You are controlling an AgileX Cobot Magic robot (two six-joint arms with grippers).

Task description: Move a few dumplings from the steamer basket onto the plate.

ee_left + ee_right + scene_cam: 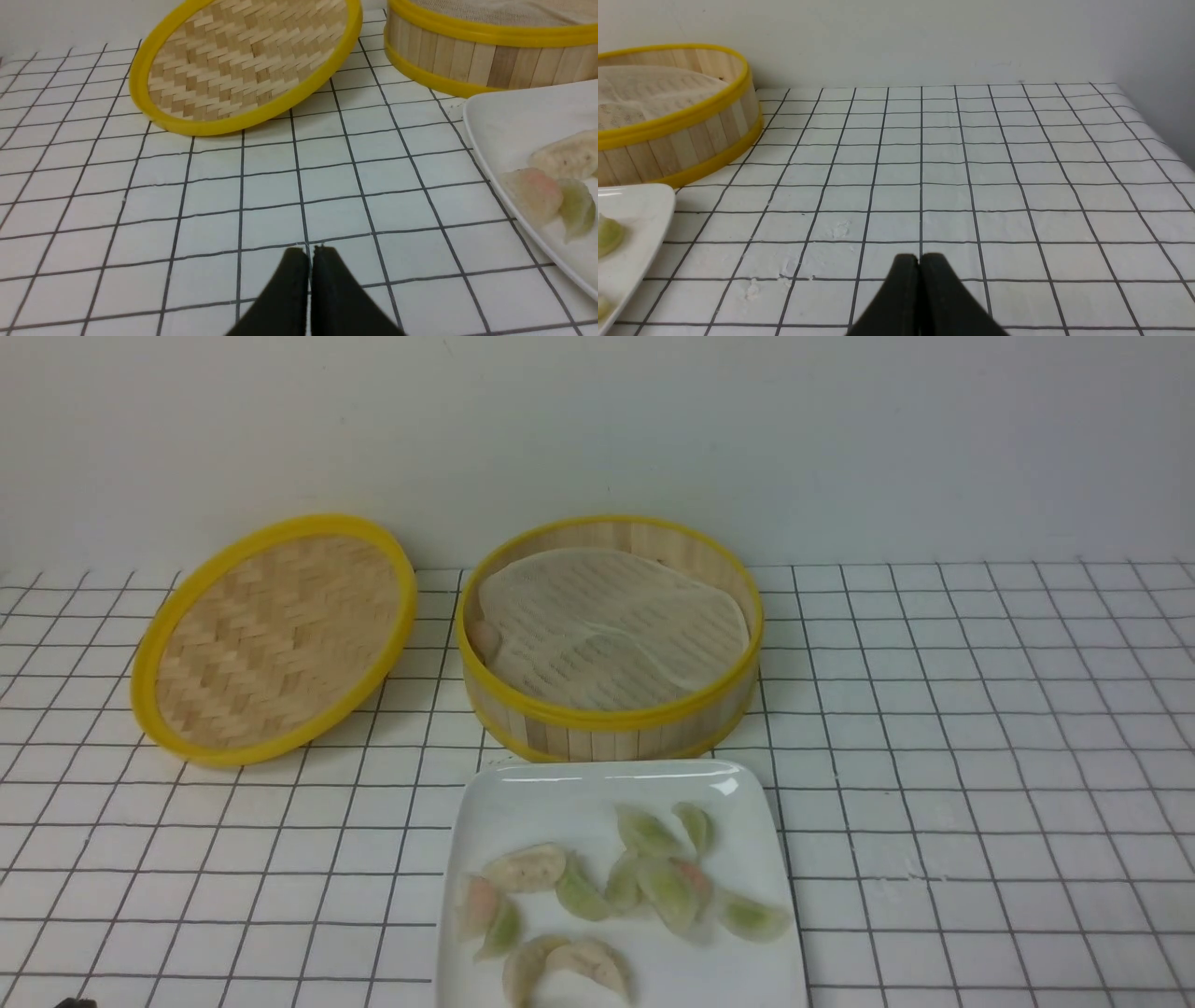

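Observation:
Several pale green, pinkish and cream dumplings (667, 887) lie on the white square plate (560, 803) at the near centre. Just behind it stands the steamer basket (607, 717), with a crumpled whitish liner (607, 625) inside. A small pinkish lump (484, 637) peeks out at the liner's left edge. My left gripper (310, 249) is shut and empty, low over the cloth left of the plate (514, 121). My right gripper (920, 257) is shut and empty too, over the cloth right of the plate (640, 210) and basket (677, 135). Only the tip of my left gripper shows in the front view, at the bottom left corner.
The flat woven lid (271, 639) with a yellow rim leans tilted on the table left of the basket. A white cloth with a black grid (980, 756) covers the table. A pale wall stands right behind the basket, and the table's right edge (1157, 140) is near.

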